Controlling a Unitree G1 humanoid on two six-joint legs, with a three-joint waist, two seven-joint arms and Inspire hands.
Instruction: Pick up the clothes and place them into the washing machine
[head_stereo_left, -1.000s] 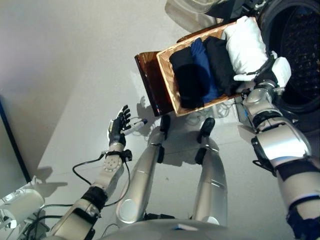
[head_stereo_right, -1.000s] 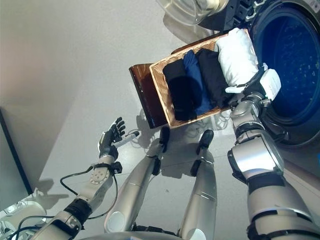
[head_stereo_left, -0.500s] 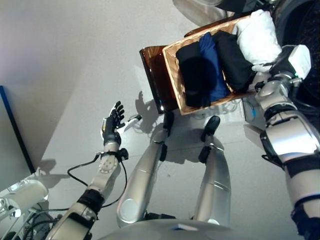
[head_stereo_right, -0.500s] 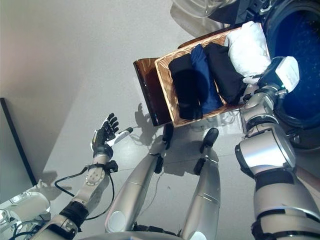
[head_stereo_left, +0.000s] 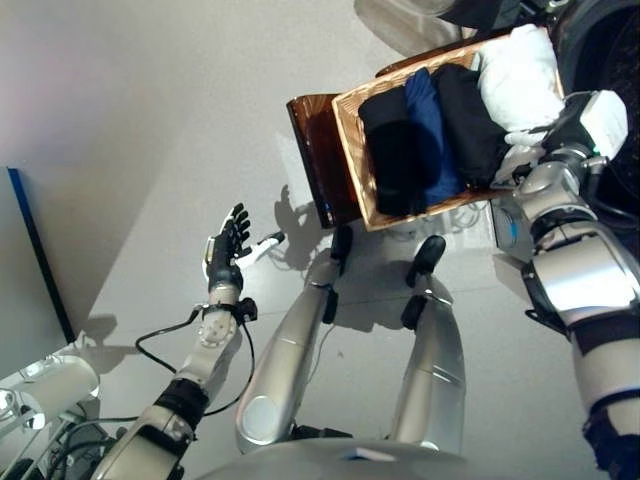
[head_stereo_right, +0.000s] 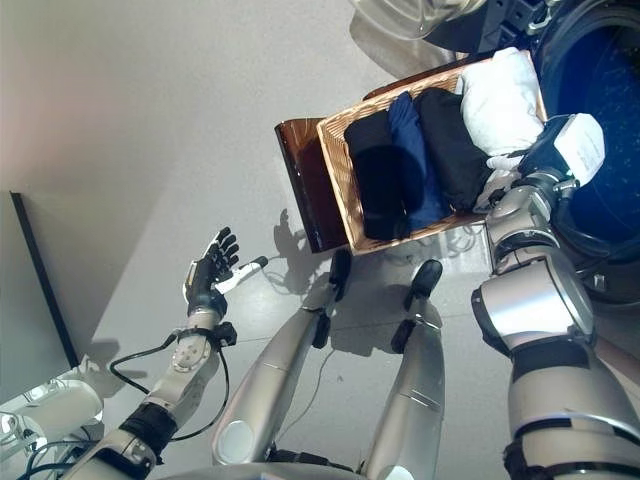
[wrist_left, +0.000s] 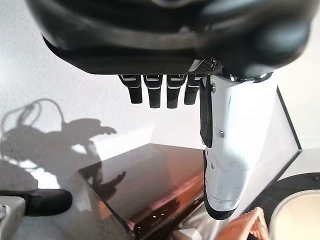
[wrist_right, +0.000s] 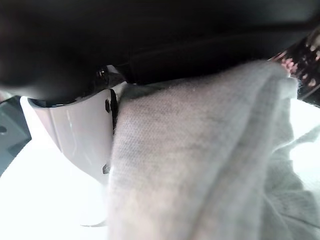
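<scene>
A wicker basket (head_stereo_left: 352, 165) rests on a brown stand (head_stereo_left: 315, 160) and holds a black garment (head_stereo_left: 395, 150), a blue one (head_stereo_left: 430, 120), another black one (head_stereo_left: 470, 120) and a white garment (head_stereo_left: 520, 75). My right hand (head_stereo_left: 555, 130) lies on the near end of the white garment at the basket's right side. In the right wrist view that cloth (wrist_right: 200, 165) bunches against my palm, with the white-covered thumb (wrist_right: 80, 140) pressed to it. My left hand (head_stereo_left: 225, 250) hangs open over the floor at the left, holding nothing.
The washing machine's open drum (head_stereo_right: 600, 90) is just right of the basket, its round door (head_stereo_right: 420, 15) swung out behind. The left wrist view shows the brown stand (wrist_left: 150, 180) past my straight fingers (wrist_left: 160, 92). A dark panel (head_stereo_left: 35, 250) stands at the far left.
The whole picture has shifted, so the camera moved. My right hand stays on the white garment, which has not left the basket. The left hand stays open.
</scene>
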